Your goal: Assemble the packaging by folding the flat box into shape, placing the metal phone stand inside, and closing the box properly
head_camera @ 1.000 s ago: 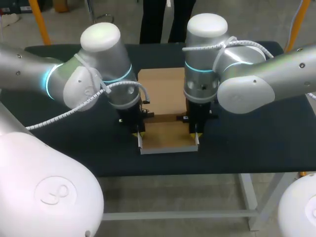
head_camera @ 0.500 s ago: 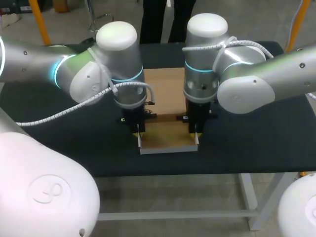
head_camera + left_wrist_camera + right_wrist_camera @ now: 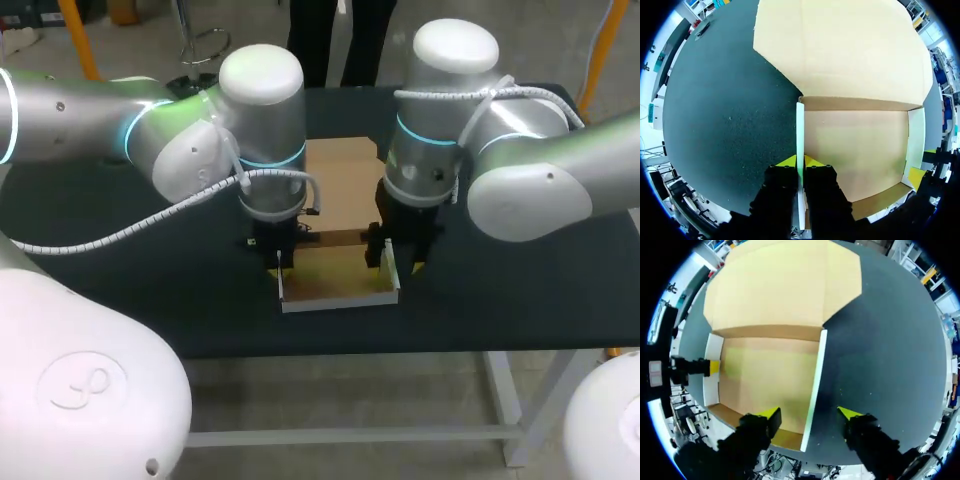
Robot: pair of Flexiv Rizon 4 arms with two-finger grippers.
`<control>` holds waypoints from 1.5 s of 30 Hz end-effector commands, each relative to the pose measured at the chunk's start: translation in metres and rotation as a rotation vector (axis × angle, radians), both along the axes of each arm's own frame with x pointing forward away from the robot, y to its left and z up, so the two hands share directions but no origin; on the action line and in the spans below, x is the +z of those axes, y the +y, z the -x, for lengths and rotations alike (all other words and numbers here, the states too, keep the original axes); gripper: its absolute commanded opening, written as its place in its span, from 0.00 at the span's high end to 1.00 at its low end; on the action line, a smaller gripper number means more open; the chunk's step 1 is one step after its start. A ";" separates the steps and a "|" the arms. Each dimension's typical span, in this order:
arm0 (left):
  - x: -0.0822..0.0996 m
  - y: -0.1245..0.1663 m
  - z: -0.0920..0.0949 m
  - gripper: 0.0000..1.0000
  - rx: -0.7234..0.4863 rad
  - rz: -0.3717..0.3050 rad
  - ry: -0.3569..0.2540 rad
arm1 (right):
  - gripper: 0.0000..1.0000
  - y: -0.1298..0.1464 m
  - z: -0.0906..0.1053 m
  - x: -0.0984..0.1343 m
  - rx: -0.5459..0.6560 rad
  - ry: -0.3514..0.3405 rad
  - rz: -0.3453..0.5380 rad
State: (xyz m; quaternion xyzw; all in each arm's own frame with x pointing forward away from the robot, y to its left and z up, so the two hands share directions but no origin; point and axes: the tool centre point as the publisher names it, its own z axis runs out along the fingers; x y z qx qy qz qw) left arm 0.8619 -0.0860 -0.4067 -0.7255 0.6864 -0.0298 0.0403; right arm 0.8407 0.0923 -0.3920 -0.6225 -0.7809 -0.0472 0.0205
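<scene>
Presently left gripper (image 3: pixel 800 161) clamped the box (image 3: pixel 855 150) by its left wall (image 3: pixel 800 127). Right gripper (image 3: pixel 809 414) gaped, straddling the right wall (image 3: pixel 816 372)

Brown cardboard box (image 3: pixel 338 282), half formed, sits on the dark table (image 3: pixel 150 290), nearer its front edge. The tray part is open on top. Left side wall (image 3: pixel 800 135) and right side wall (image 3: pixel 816 375) stand upright, white edges showing. Front wall (image 3: pixel 340 304) raised. Lid panel (image 3: pixel 342 185) lies flat behind, unfolded.

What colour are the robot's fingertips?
Bright yellow fingertips, clearest in the right wrist view.
</scene>
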 end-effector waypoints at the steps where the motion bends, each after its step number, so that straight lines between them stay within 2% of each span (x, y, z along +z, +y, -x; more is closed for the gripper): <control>1: 0.002 0.000 0.002 1.00 -0.007 -0.065 0.000 | 0.00 -0.013 0.014 0.014 0.074 -0.054 -0.036; 4: 0.003 0.003 0.002 1.00 -0.009 -0.058 -0.002 | 0.00 -0.018 0.019 0.021 0.146 -0.093 -0.023; 13: 0.007 0.011 0.002 1.00 -0.033 -0.030 -0.015 | 0.00 -0.044 0.030 0.043 0.391 -0.191 -0.155; 19: 0.006 0.015 0.001 1.00 -0.045 -0.020 -0.015 | 0.00 -0.059 0.040 0.053 0.593 -0.270 -0.285; 22: 0.006 0.018 0.001 1.00 -0.046 -0.020 -0.015 | 0.00 -0.063 0.045 0.050 0.748 -0.287 -0.367; 34: 0.007 0.027 -0.001 1.00 -0.039 -0.028 -0.014 | 0.00 -0.063 0.045 0.050 0.748 -0.287 -0.367; 45: 0.007 0.037 -0.004 1.00 -0.027 -0.036 -0.008 | 0.00 -0.081 0.069 0.072 0.896 -0.427 -0.347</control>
